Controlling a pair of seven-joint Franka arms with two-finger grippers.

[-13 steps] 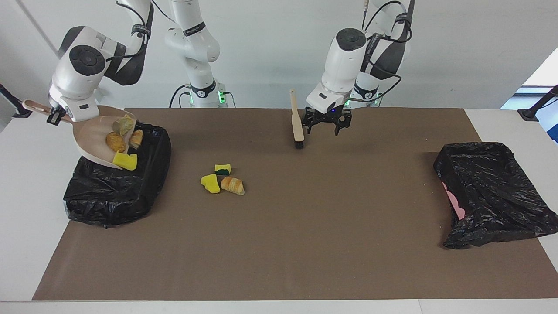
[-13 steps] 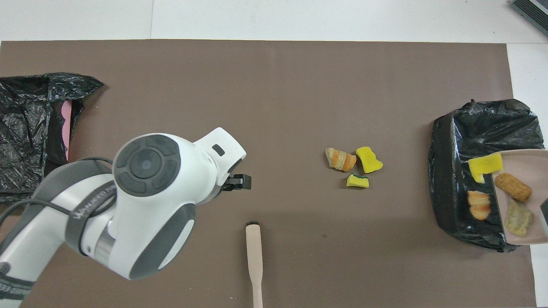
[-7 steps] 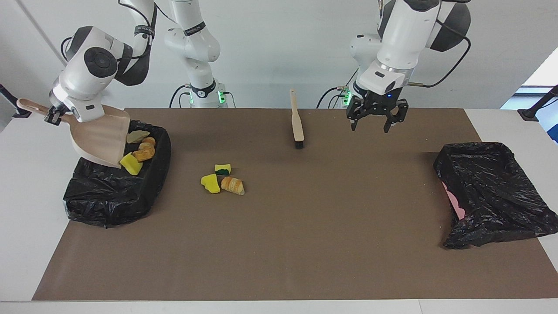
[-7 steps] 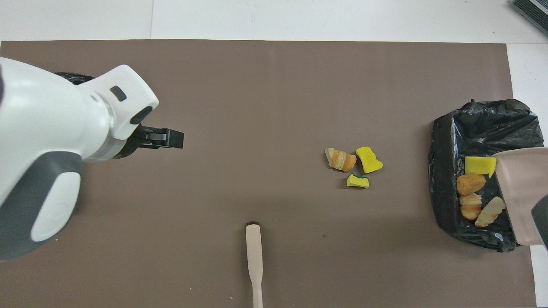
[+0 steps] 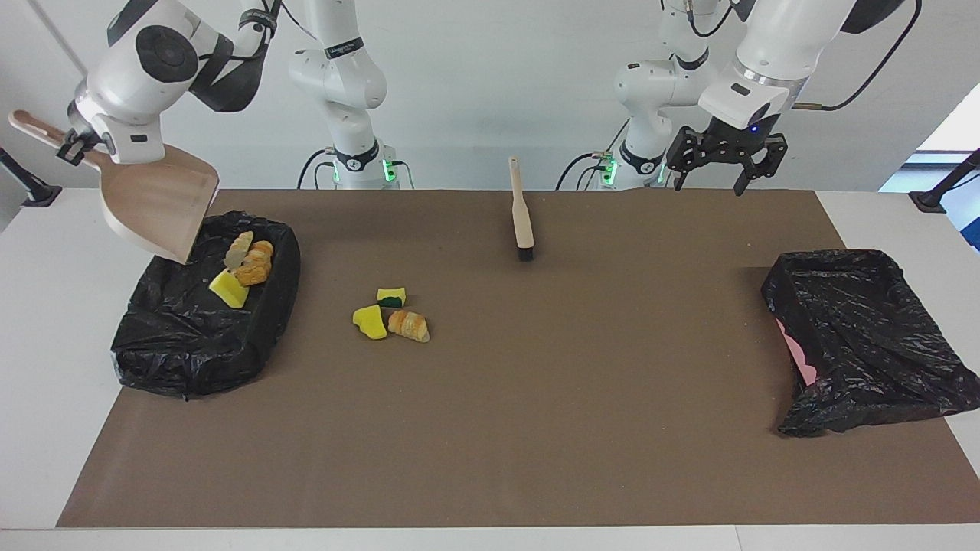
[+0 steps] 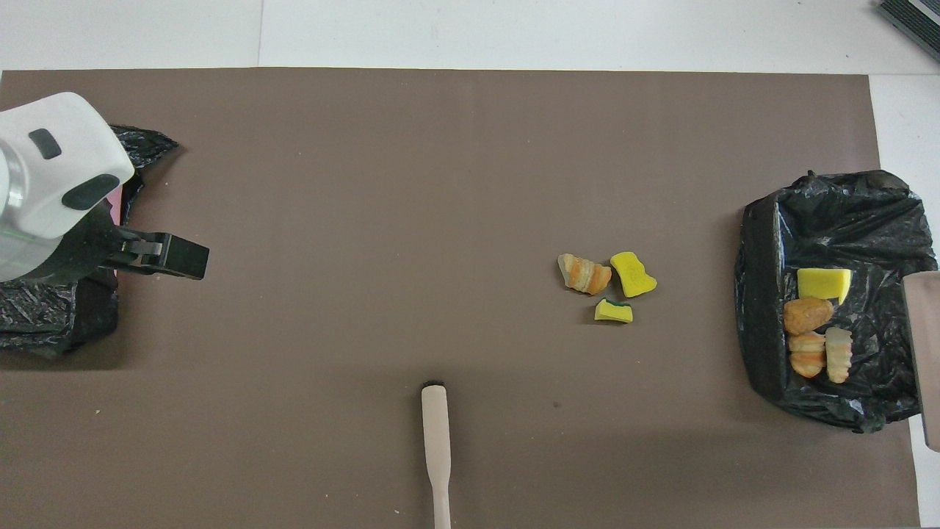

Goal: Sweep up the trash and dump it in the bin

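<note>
Four bits of trash just slid off my dustpan and now lie in the bin at the right arm's end of the table. My right claw is clamped on the dustpan's handle and has lifted it, tipped and empty, above the bin's rim. Three bits are still on the mat, between the bin and the brush. My left claw has let the brush go, jaws apart, and pulled up and away toward the left arm's end, above the mat's edge near the other bag. Dump one done; I reckon another sweep is needed.
</note>
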